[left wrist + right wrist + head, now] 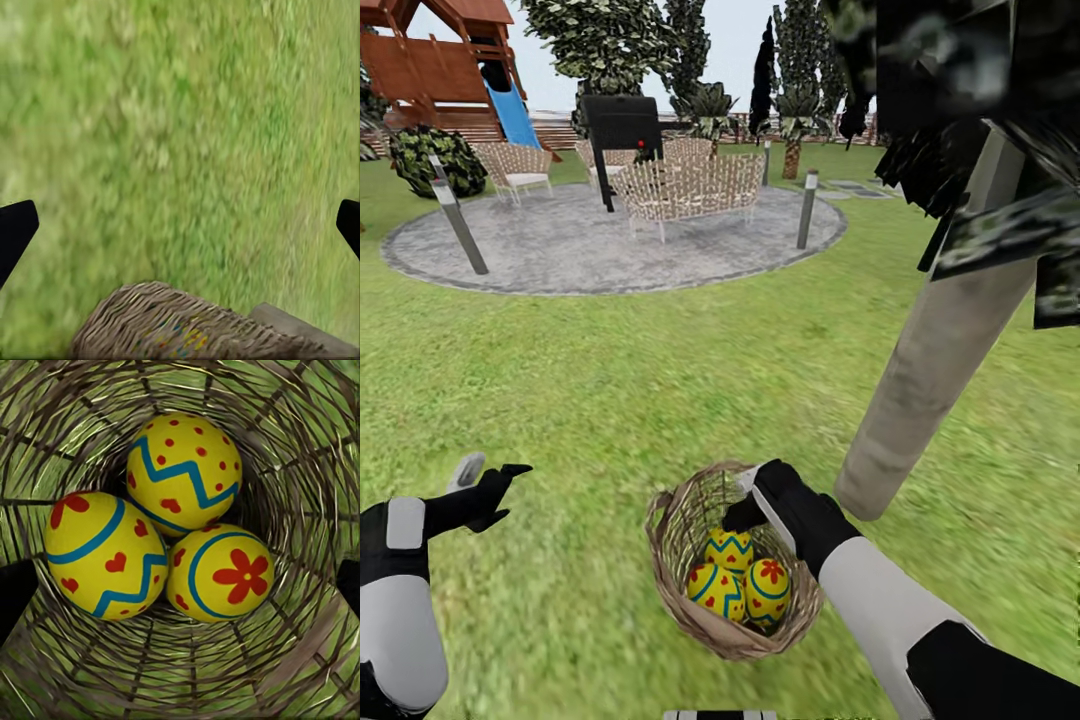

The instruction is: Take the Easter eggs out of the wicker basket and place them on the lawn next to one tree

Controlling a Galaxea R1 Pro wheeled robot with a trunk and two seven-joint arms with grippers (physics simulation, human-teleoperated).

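Three eggs (739,581) lie together at the bottom of the basket (678,590), which sits on the lawn (610,400) in the lower middle of the head view, its mouth tipped a little toward the lower right of the frame. In the right wrist view the eggs touch one another in a tight cluster: one with a blue zigzag and red dots (184,472) in the upper middle, one with blue bands and red hearts (103,553) at the left, and one with a red flower inside a blue ring (220,572) at the lower right. Their long axes are hard to read, since the camera looks nearly straight down on them. The right end effector (755,500) reaches in over the basket's right rim from the lower right, its black fingers (15,592) showing at both side edges of the wrist picture, spread wide with nothing between them. The left end effector (490,480) hovers over grass at the lower left of the head view, well apart from the basket, its fingers (15,229) likewise spread and empty; its wrist picture shows the basket wall along the bottom edge. Just beside the basket, to its upper right, rises the pale trunk of the tree (945,340), leaning toward the upper right. A grey patio (610,250) lies in the upper left.
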